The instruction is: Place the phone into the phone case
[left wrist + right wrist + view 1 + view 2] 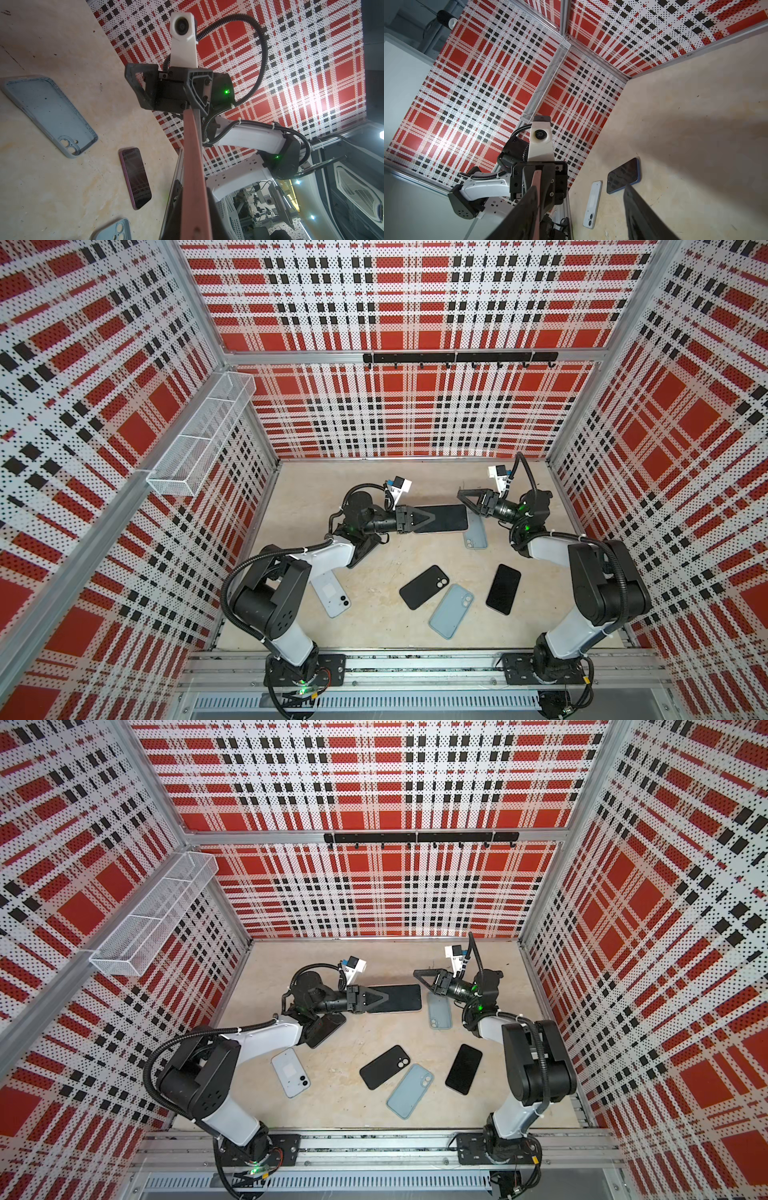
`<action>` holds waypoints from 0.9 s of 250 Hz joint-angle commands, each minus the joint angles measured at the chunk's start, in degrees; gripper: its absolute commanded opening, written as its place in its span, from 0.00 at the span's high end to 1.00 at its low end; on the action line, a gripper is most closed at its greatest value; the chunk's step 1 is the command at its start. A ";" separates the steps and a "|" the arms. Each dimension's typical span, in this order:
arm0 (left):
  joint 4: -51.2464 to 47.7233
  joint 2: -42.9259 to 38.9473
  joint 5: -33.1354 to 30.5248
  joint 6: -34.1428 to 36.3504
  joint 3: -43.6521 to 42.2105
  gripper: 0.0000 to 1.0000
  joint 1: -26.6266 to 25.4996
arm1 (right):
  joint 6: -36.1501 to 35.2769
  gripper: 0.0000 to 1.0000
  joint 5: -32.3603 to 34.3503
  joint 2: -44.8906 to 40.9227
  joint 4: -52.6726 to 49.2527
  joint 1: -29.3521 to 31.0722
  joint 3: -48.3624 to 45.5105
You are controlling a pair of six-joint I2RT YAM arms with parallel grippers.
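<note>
Left gripper (430,517) clamped on phone (451,517), level above the table (374,630) at its far middle. Right gripper (466,501) has jaws apart at the phone's free end. I'd align it over the blue case (476,538) below and seat one corner first.

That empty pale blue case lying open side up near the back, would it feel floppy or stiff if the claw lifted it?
Probably light and somewhat bendy: the pale blue case is a hollow shell with thin walls and camera cutouts. It lies flat, so pushed, it should slide on the table rather than roll or tip.
</note>
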 commanded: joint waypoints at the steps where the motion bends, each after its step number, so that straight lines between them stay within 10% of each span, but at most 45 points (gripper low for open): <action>1: 3.32 -1.58 0.47 -0.08 2.63 1.00 -0.23 | 1.82 0.35 -1.77 -3.40 4.83 -0.15 -1.97; 68: 3.26 -0.02 0.38 -0.11 4.08 1.00 -0.69 | 5.14 0.41 -2.59 -5.57 8.27 1.35 -5.10; 225: 1.66 1.10 -1.11 0.31 4.61 1.00 -1.00 | 4.63 0.91 -0.48 -5.44 9.40 3.06 -5.23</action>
